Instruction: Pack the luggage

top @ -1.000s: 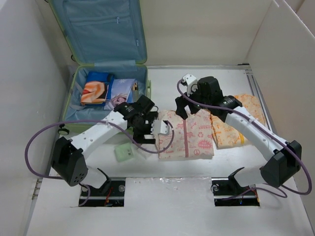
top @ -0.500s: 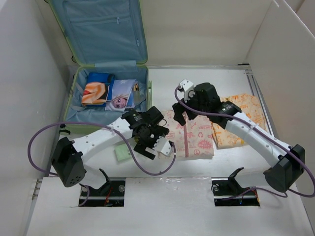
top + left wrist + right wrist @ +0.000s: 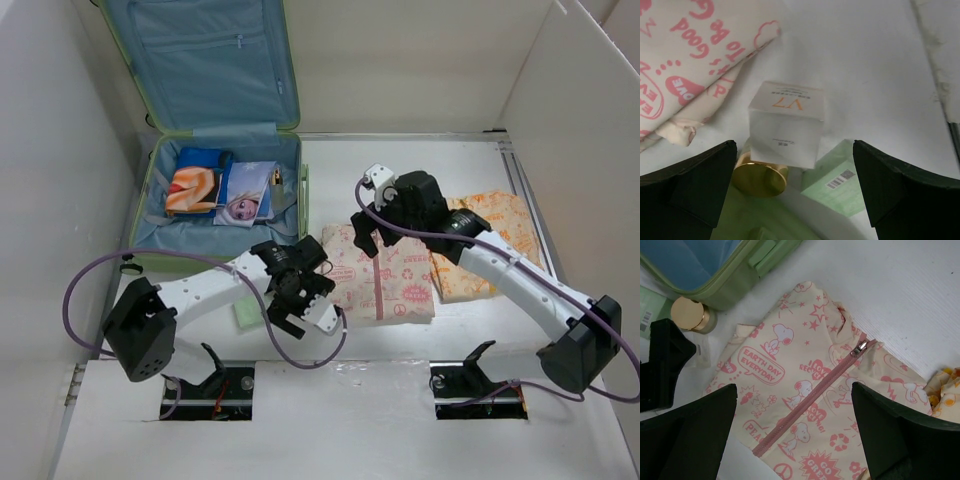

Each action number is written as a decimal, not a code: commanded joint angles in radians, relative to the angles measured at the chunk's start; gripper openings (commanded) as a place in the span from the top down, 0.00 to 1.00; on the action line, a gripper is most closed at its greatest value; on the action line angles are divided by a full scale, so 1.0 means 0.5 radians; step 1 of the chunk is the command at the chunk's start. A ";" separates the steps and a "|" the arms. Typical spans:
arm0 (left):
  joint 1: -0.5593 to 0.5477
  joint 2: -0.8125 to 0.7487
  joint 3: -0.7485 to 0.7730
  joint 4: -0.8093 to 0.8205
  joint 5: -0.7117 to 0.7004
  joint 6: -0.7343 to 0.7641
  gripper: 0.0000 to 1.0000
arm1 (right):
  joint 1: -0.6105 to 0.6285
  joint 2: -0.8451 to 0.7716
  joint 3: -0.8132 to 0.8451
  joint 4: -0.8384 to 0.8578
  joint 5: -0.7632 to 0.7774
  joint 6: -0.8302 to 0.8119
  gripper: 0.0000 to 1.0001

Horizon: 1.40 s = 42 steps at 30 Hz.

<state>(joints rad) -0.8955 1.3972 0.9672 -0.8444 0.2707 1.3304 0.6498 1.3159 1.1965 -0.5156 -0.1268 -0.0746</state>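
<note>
The light green luggage [image 3: 150,215] lies open at the back left, its blue-lined lid leaning on the wall; a picture book [image 3: 245,195] and blue-orange items lie inside. My left gripper [image 3: 300,300] is open and empty, hovering over a small white "V7" box [image 3: 786,122], a gold-capped bottle [image 3: 759,175] and a pale green box [image 3: 840,180] in front of the luggage. My right gripper [image 3: 368,232] is open and empty above a cream pouch [image 3: 815,390] with pink prints and a pink zipper.
An orange-patterned cloth [image 3: 480,245] lies right of the pouch [image 3: 385,275]. The green box [image 3: 247,313] sits near the table's front edge. The luggage corner [image 3: 715,290] and the bottle [image 3: 687,314] show in the right wrist view. White walls enclose the table.
My left gripper has swung from the pouch's left edge toward the near side, now over the small boxes. My right gripper shifted slightly left, then held still.
</note>
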 commanded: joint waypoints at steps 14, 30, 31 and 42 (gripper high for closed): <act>0.137 0.206 -0.149 0.465 -0.004 -0.160 0.39 | 0.001 -0.199 -0.107 0.065 0.100 0.020 0.00; 0.177 0.240 0.872 -0.066 0.223 -0.841 1.00 | -0.131 -0.122 0.049 0.065 0.076 -0.038 0.00; 0.205 0.240 0.961 -0.096 0.223 -0.878 1.00 | -0.158 -0.122 0.070 0.065 0.027 -0.038 0.00; 0.714 0.442 1.235 0.065 -0.222 -1.078 1.00 | -0.523 0.071 0.288 0.166 -0.200 -0.157 0.00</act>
<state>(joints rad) -0.5461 1.6192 1.5814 -0.8597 0.2481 0.8345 0.4145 1.3167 1.2808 -0.4969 -0.1757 -0.1196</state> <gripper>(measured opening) 0.551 0.999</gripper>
